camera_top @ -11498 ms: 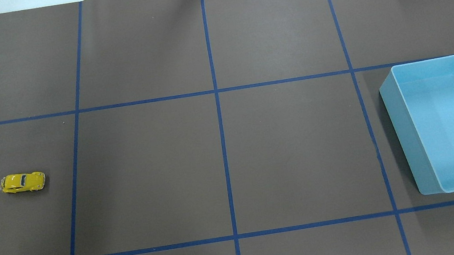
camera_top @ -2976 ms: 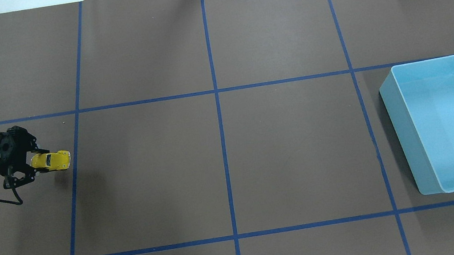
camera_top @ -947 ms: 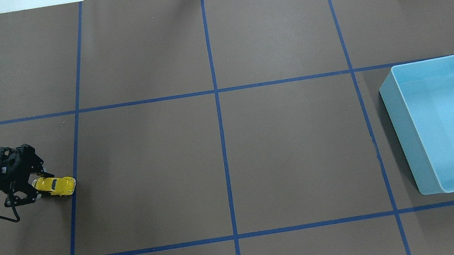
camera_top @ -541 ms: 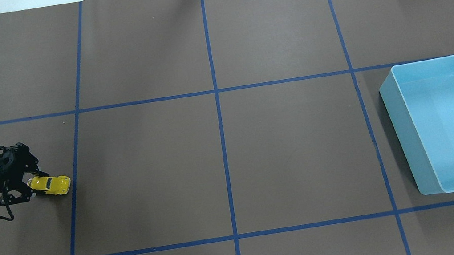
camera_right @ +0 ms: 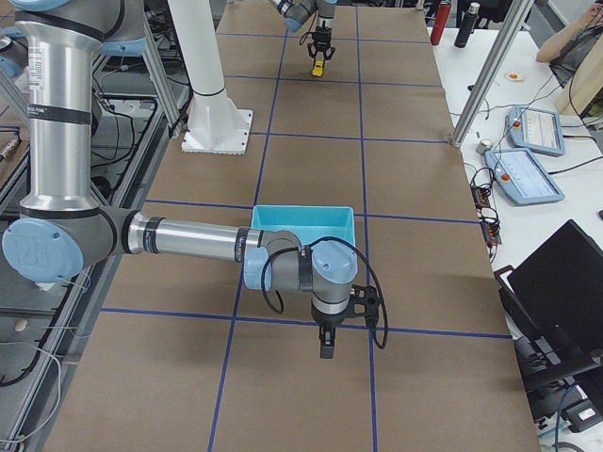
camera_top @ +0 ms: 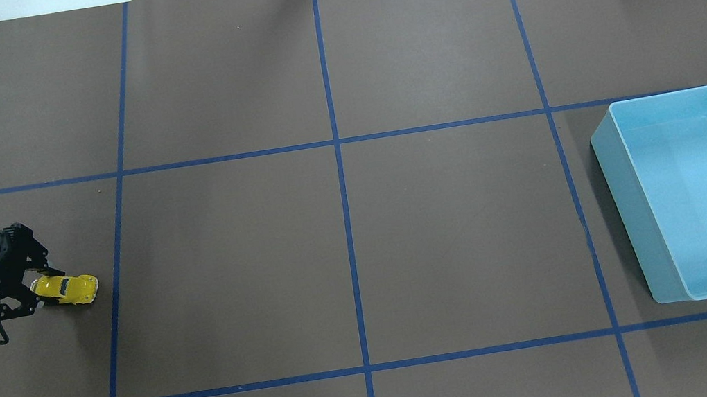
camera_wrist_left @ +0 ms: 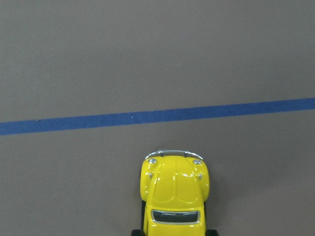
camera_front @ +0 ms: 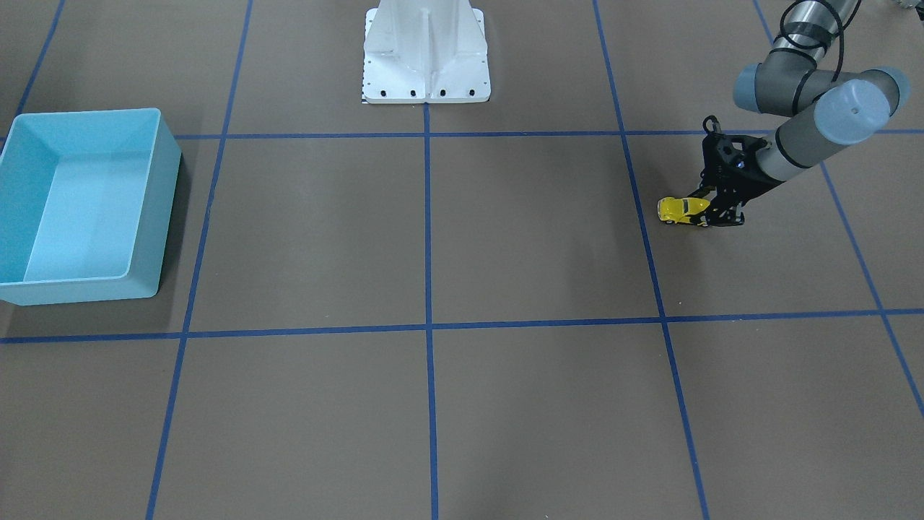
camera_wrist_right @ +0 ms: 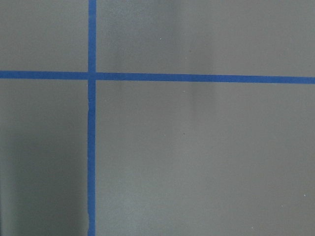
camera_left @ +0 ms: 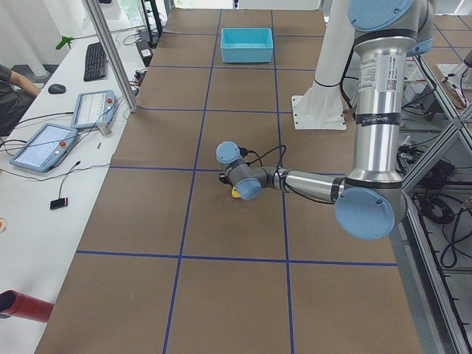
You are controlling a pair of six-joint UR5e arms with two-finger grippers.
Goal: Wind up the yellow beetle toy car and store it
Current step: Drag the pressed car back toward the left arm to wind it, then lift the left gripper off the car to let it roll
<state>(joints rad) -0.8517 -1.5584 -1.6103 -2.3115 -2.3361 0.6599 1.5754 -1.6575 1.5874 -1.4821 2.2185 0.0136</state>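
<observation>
Overhead exterior: left jaws pinched the tiny yellow beetle toy car [camera_top: 67, 289] by its rear, apparently winding; next needed a backward drag, wheels down. Right jaws: couldn't tell.

toy car [camera_wrist_left: 174, 196] partly cropped, right claw [camera_right: 326, 352] unreadable

We find the table [camera_top: 232, 279] covered in brown paper and marked into squares by blue tape [camera_top: 348, 227]. A white bench [camera_left: 29, 221] runs along the side opposite the robot. It carries a keyboard [camera_left: 95, 60], a mouse [camera_left: 57, 88], two tablets [camera_left: 43, 146] and a laptop [camera_right: 565, 292]. Aluminium posts [camera_left: 112, 59] rise at the bench edge. A person [camera_left: 13, 80] sits there. Lighting is even.
</observation>
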